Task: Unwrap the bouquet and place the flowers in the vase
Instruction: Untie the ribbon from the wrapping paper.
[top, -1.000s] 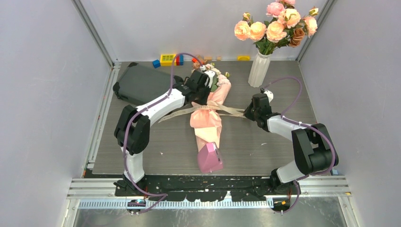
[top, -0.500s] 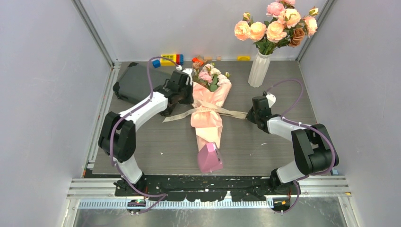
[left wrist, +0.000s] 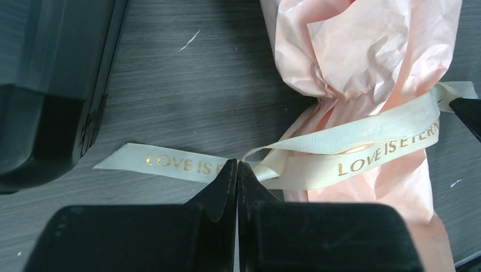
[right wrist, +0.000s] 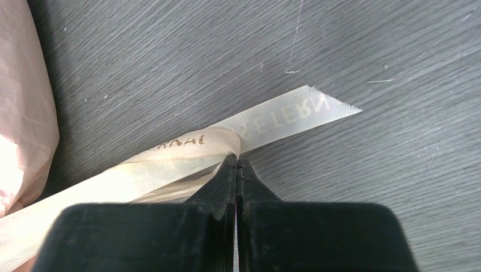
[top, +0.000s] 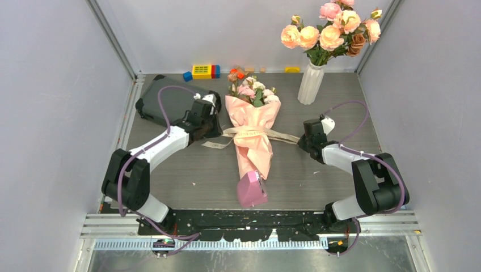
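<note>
The bouquet [top: 249, 133] is being supported flat at mid-worktop [top: 187, 164], flower heads toward the back. Its ribbon [left wrist: 351, 133] is being pinched at the left tail by the left hand [left wrist: 237, 164] and at the right tail by the right hand [right wrist: 236, 161]. The vase [top: 311, 85] is being seen upright back-right.
</note>
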`<state>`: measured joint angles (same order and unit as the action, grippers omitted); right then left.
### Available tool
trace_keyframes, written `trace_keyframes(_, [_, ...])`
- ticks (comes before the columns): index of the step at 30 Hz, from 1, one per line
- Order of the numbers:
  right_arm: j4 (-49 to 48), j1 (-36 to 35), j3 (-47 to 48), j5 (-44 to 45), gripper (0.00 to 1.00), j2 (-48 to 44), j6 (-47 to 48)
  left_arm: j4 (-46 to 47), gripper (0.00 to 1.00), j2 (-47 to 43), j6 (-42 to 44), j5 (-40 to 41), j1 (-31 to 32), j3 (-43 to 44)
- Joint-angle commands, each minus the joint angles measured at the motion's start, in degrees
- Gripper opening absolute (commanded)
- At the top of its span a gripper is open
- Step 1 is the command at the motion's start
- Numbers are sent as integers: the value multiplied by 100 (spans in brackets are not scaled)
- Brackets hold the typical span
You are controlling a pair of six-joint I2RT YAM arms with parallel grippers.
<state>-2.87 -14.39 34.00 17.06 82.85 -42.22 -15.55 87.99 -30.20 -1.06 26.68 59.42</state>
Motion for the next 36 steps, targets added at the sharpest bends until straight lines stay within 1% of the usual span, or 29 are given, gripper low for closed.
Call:
trace_keyframes(1, [30,23,-48,376,0,-109,-178,344,0,-417,-293,219,-201,-299])
trace_keyframes(4, [70,19,-67,374,0,-113,-186,330,1,-557,-307,187,-303,-489])
trace_keyframes(5, [75,23,-75,339,0,-114,-180,314,3,-626,-310,179,-330,-542])
trace_keyframes(7, [59,16,-70,247,1,-99,-167,283,10,-730,-239,162,-355,-621])
trace_keyframes(10, [-59,23,-77,32,5,-65,-111,226,26,-884,87,133,-362,-640])
trace_keyframes(13, [-135,24,-35,-188,11,-32,-52,194,42,-976,592,-363,-356,-448])
trace_keyframes(15, [-142,24,-12,-302,16,-76,29,193,50,-912,984,-872,-356,-121])
trace_keyframes(16, [-143,18,-2,-346,20,-133,86,195,54,-807,1158,-1205,-356,39])
trace_keyframes(17, [-139,17,4,-367,22,-166,128,189,58,-603,1293,-1506,-344,259])
trace_keyframes(19, [-80,23,43,-363,30,-277,290,133,62,-199,1544,-2089,-263,751])
trace_keyframes(23, [100,24,79,-269,38,-535,492,-11,67,755,1915,-2975,37,1872])
trace_keyframes(26, [229,24,79,-298,41,-736,570,-79,69,1478,1991,-3506,155,2549])
trace_keyframes(31, [252,24,89,-480,46,-962,701,-538,70,2445,2374,-3612,398,3529])
trace_keyframes(33, [252,24,82,-500,47,-1012,736,-647,71,2818,2404,-3692,430,3797])
trace_keyframes(36, [406,31,96,-510,47,-1066,784,-805,71,3125,2493,-3657,459,4050])
